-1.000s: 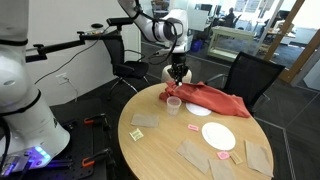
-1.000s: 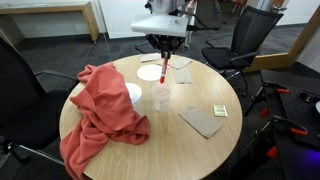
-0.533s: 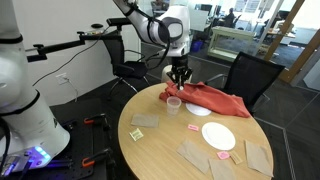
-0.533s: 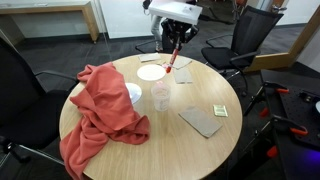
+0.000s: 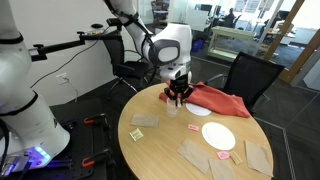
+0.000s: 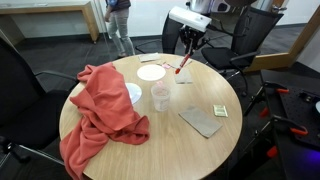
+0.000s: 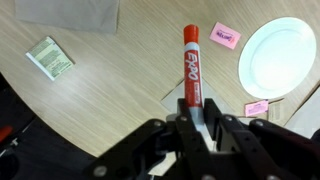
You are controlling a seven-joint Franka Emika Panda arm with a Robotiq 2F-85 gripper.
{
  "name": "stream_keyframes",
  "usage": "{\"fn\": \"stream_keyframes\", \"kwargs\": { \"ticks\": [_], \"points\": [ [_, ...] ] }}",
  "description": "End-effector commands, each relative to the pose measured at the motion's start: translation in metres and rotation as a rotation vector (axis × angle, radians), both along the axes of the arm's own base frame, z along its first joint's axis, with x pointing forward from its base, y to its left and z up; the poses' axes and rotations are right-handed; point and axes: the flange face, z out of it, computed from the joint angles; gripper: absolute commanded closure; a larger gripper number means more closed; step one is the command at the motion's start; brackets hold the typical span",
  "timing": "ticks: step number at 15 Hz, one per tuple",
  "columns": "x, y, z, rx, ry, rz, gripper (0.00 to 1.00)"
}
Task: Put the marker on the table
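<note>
Over the far side of the table (image 6: 170, 150), just right of the plate (image 6: 150, 72), I am holding the marker (image 7: 191, 62) in the gripper (image 7: 197, 113). The jaws are clenched on its back end, and the capped end is sticking out past the fingertips. In an exterior view it is hanging tilted, tip down, clear of the wood and not touching anything. For a clean placement I am thinking of coming down slowly and flattening that tilt. I would release only when the barrel is lying almost on the top, since a round pen dropped from height will probably roll. In the wrist view I am aiming at the bare wood under the tip. That patch lies between the green packet (image 7: 49, 57) on the left and the pink piece (image 7: 225, 37) on the right. The grey napkin (image 7: 70, 10) is lying farther on and a second pink piece (image 7: 257, 107) sits near the plate. The table's rim is running close along the lower left of that view with dark floor beyond, so I am planning to lay the pen pointing inward, not along the edge. The cup (image 6: 160, 97) and red cloth (image 6: 100, 110) are standing clear of the gripper, so room above is open for lifting straight out.
</note>
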Motion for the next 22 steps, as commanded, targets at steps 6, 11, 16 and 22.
{"fn": "stream_keyframes", "kwargs": {
  "ticks": [6,11,16,22],
  "points": [
    [-0.03,-0.067,-0.053,0.11,0.034,-0.169,0.95],
    [-0.036,-0.095,-0.09,0.129,0.084,-0.229,0.95],
    [-0.033,-0.111,-0.127,0.133,0.082,-0.247,0.95],
    [-0.022,-0.112,-0.167,0.143,0.105,-0.215,0.95]
  ]
}}
